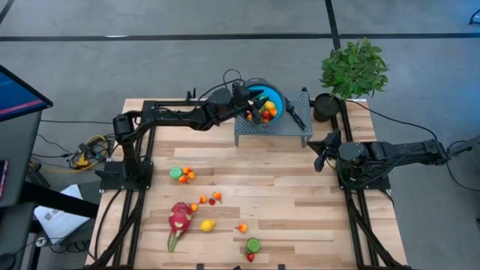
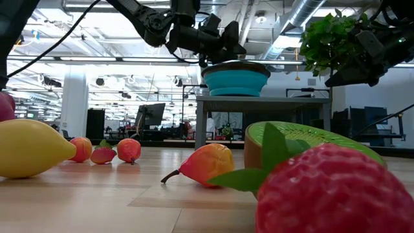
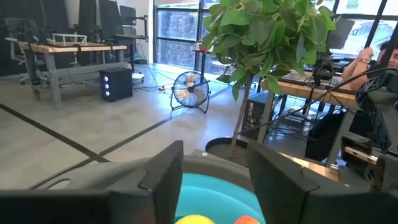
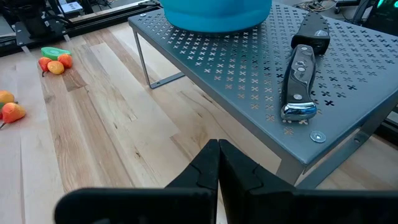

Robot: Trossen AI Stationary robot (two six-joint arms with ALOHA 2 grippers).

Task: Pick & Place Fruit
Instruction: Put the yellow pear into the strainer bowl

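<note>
- Left tool [image 1: 256, 106]: positioned over the blue bowl [image 1: 271, 97] in the upper centre of the high view. The left wrist view shows its fingers [image 3: 158, 180] parted with a clear gap and nothing between them; the bowl rim and the fruit tops lie directly below.
- Right tool [image 4: 217, 163]: parked at the right side of the counter [image 1: 300, 195], its fingers pressed together and empty. It points toward the grey perforated stand [image 4: 249, 68].
- Blue bowl: sits on the grey stand at the upper centre of the counter. It already contains several small fruits [image 1: 266, 111], orange, red and yellow. A black-handled knife [image 4: 300, 84] lies on the stand beside the bowl.
- Fruit remaining on the counter, lower left and lower centre of the high view:
  - a green-and-orange cluster [image 1: 181, 174];
  - the dragon fruit [image 1: 179, 218];
  - a lemon [image 1: 208, 225];
  - several small orange and red pieces [image 1: 210, 199];
  - a green piece with a red one [image 1: 253, 246] near the bottom edge.
- Potted plant [image 1: 352, 69]: stands at the upper right corner; not part of the task.
- Progress estimate: partly complete. Roughly a third of the fruit appears to be in the bowl; the dragon fruit and about a dozen small pieces remain to be moved.
</note>
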